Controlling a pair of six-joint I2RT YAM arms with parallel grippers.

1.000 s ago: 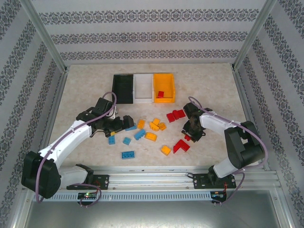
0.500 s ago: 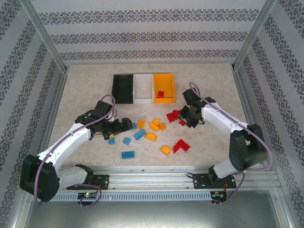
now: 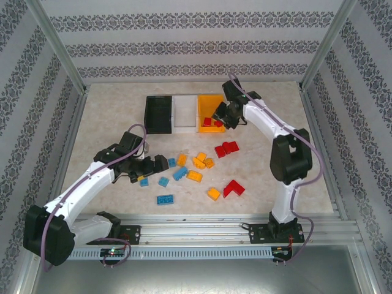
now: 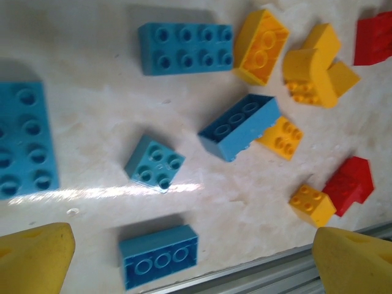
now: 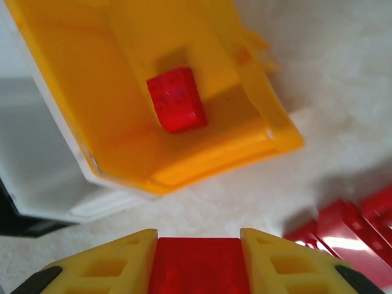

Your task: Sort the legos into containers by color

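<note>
The right arm has swung from the loose red pieces up to the bins. Its right gripper (image 5: pixel 198 262) pinches a red plastic brick (image 5: pixel 198 274) at the near edge of the yellow plastic bin (image 5: pixel 73 92), where one other red brick (image 5: pixel 176 100) lies. The left gripper (image 3: pixel 162 162), fingers spread, hovers over five blue bricks (image 4: pixel 184 48). Several red pieces (image 3: pixel 231 147) lie on the table (image 3: pixel 110 110). The black bin (image 3: pixel 158 114) and white bin (image 3: pixel 185 113) complete a row of three.

Marbled table (image 3: pixel 275 177), three containers (image 3: pixel 185 114), scattered legos (image 3: pixel 195 176)
</note>
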